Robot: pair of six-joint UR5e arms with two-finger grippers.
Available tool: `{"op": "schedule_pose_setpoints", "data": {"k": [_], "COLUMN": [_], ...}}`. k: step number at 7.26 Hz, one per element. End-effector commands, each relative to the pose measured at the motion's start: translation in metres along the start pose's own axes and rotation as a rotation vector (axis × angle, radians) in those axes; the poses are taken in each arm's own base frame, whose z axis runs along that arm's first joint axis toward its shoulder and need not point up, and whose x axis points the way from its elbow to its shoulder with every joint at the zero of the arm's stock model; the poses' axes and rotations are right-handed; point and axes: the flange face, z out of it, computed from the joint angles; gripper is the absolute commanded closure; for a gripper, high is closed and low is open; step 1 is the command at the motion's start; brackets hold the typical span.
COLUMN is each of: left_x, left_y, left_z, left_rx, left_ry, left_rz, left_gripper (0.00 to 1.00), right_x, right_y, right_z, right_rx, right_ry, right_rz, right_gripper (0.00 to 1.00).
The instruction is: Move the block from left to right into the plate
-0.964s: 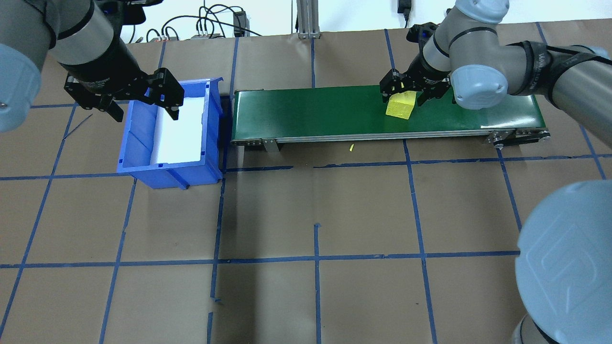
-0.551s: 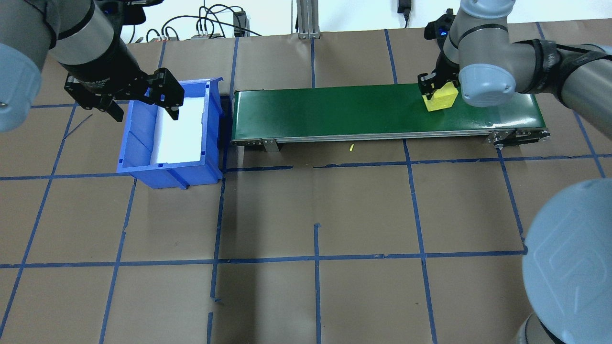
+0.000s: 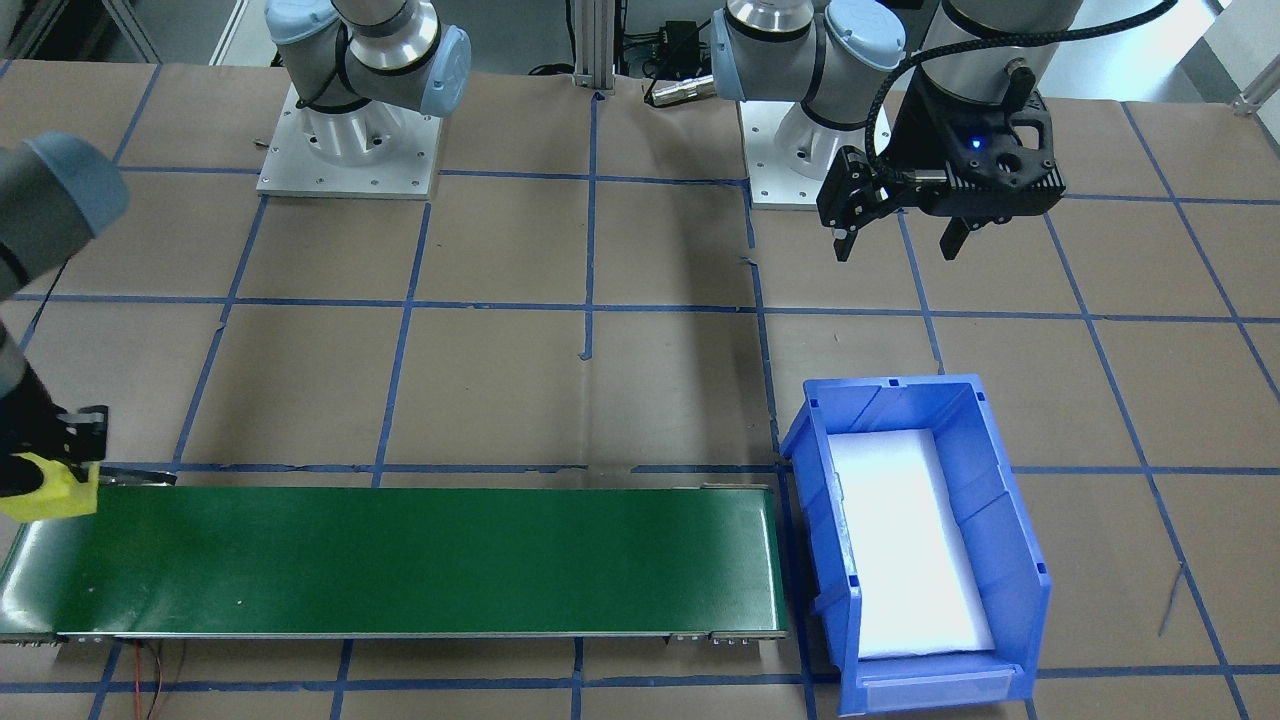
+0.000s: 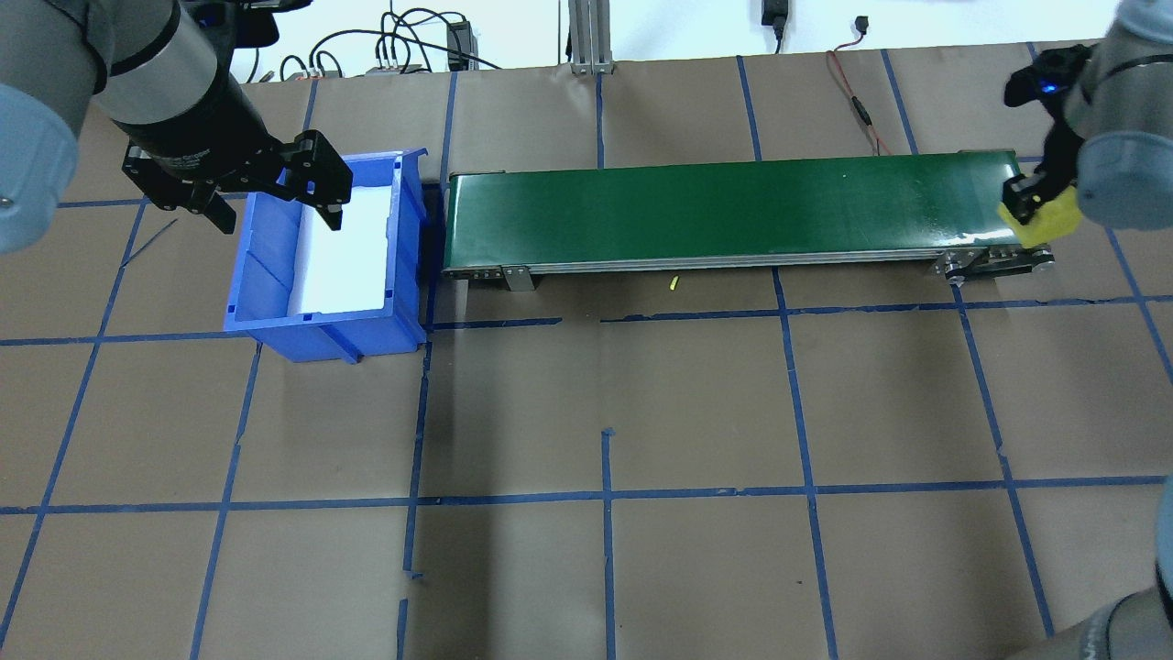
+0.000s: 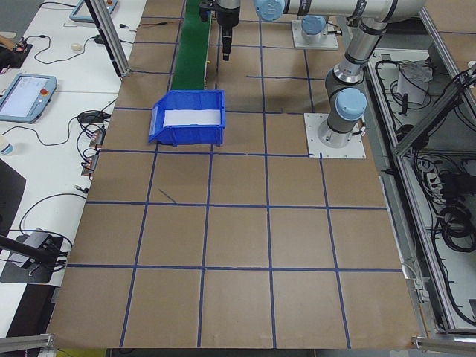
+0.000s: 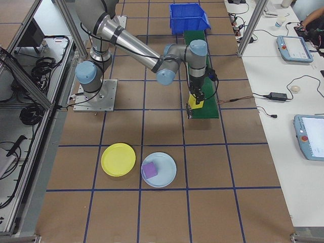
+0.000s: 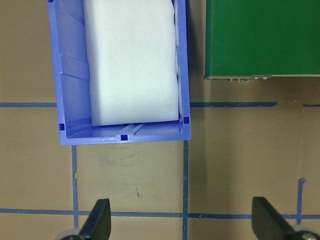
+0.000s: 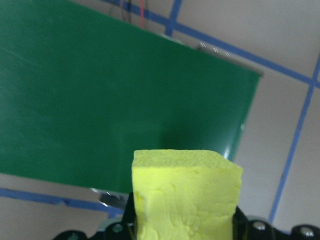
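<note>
Block (image 4: pixel 1052 220) in right hand (image 4: pixel 1026 203), seemingly past belt (image 4: pixel 733 206) end.

a robotics lab: brown table (image 4: pixel 641 412) with a blue tape grid, a small conveyor (image 4: pixel 733 211), aluminium frame posts (image 6: pixel 250 25), teach pendants (image 6: pixel 310 135) and cables (image 5: pixel 52 216) on side benches.

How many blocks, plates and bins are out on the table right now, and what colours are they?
Blocks: 2, a yellow block held in the right hand and a purple block on the light blue plate.
Plates: 2, a yellow plate and a light blue plate.
Bins: 1, a blue bin.
Total: 5.
</note>
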Motion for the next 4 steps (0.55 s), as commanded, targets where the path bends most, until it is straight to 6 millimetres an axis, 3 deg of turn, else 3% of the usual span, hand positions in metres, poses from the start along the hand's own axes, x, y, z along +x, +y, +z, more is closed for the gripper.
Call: {"op": "schedule_pose_setpoints", "data": {"k": [1,2,3,4], "left_x": [-0.001,0.0,0.0,-0.001], "left_y": [0.0,0.0,0.0,0.0], "left_z": [-0.001,0.0,0.0,0.0], "left_rx": [0.001,0.0,0.0,0.0], "left_ry": [-0.001,-0.001,-0.001,-0.001], "left_rz": [-0.002,0.0,0.0,-0.002], "left_gripper": [0.0,0.0,0.0,0.0], "right_x": [0.094,0.122,0.168,0.2], "right_y": [0.088,0.114,0.17,0.242], "right_z": [0.023,0.027,0.036,0.057], "right_rx": [-0.046,-0.061,-0.089,-0.145], "right_ry": [-0.025,-0.007,-0.004,-0.076], "right_rz": [0.026,-0.015,-0.036,0.024], "right_gripper": [0.66,0.67,0.68,0.69]}}
